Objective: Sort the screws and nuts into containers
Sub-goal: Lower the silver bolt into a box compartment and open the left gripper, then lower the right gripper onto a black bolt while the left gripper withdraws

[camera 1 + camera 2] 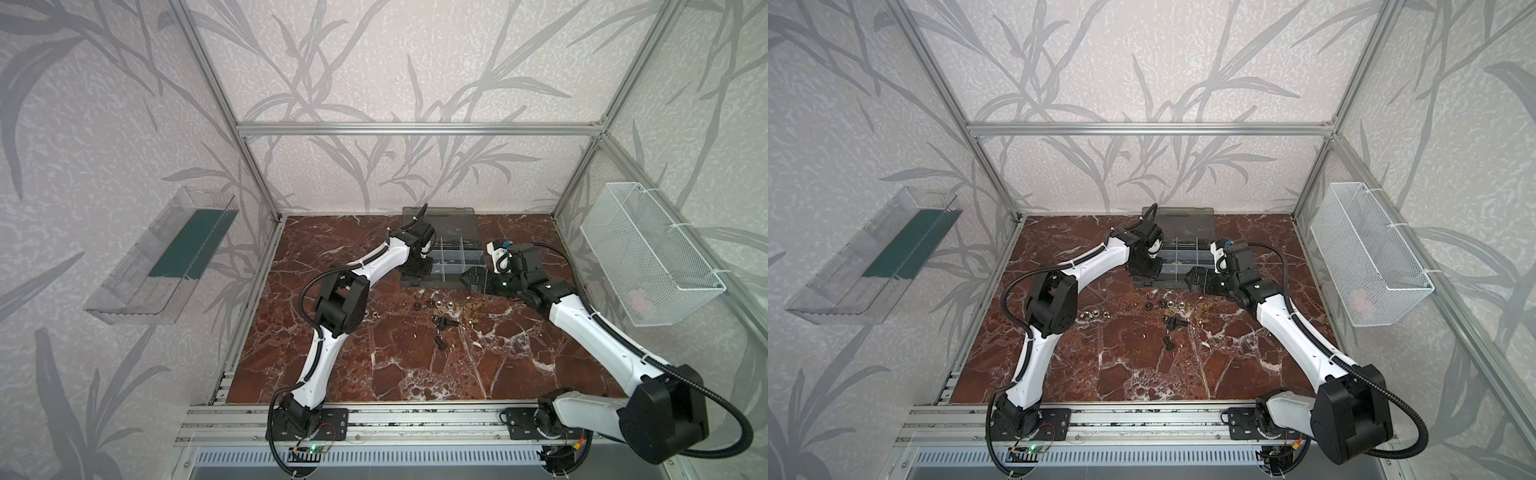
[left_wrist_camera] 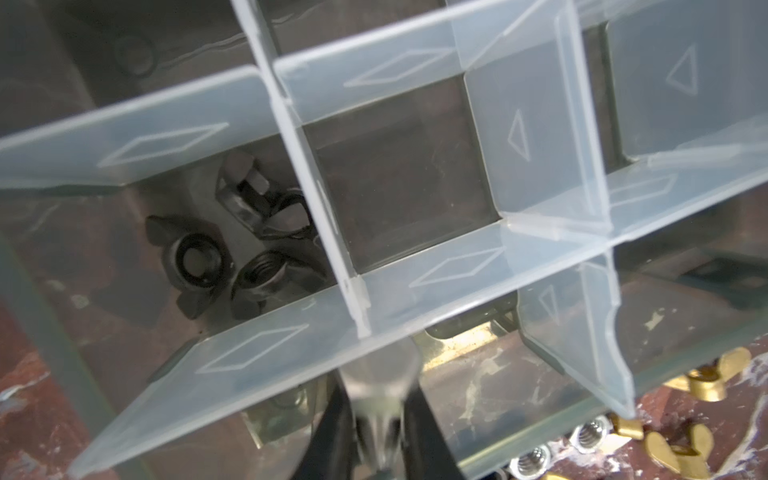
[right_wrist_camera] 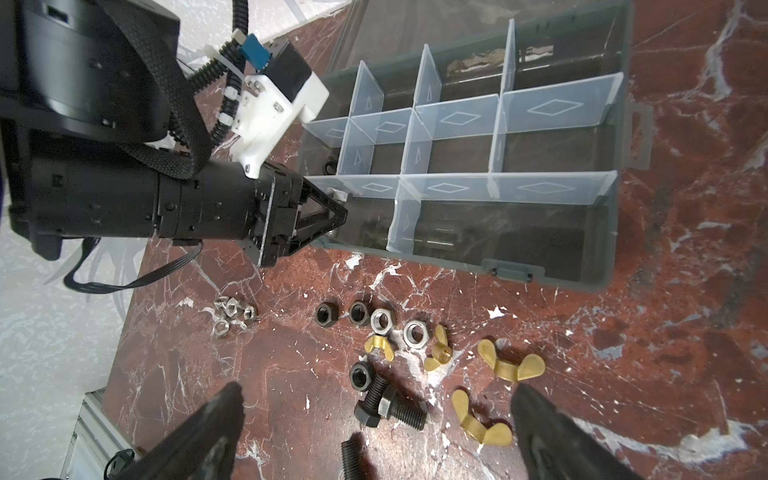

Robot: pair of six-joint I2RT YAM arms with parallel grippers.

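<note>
The dark grey organiser case (image 1: 440,284) (image 3: 457,259) lies open at the back, its containers split by clear dividers (image 2: 332,208). Black wing nuts (image 2: 195,262) lie in one compartment. My left gripper (image 2: 380,399) (image 3: 338,212) hangs over the case's near left compartment. A blurred silver screw (image 2: 380,374) stands between its fingers, with narrow dark gaps on either side. My right gripper (image 3: 376,388) (image 1: 473,280) is wide open above loose black screws (image 3: 390,405), black nuts (image 3: 326,313), silver nuts (image 3: 382,322) and brass wing nuts (image 3: 511,365) on the marble top.
A cluster of small silver nuts (image 3: 232,313) lies further left on the table, near the left arm's elbow (image 1: 340,303). A lone black screw (image 1: 438,343) lies nearer the front. White wire basket (image 1: 648,257) on the right wall, clear tray (image 1: 166,257) on the left wall.
</note>
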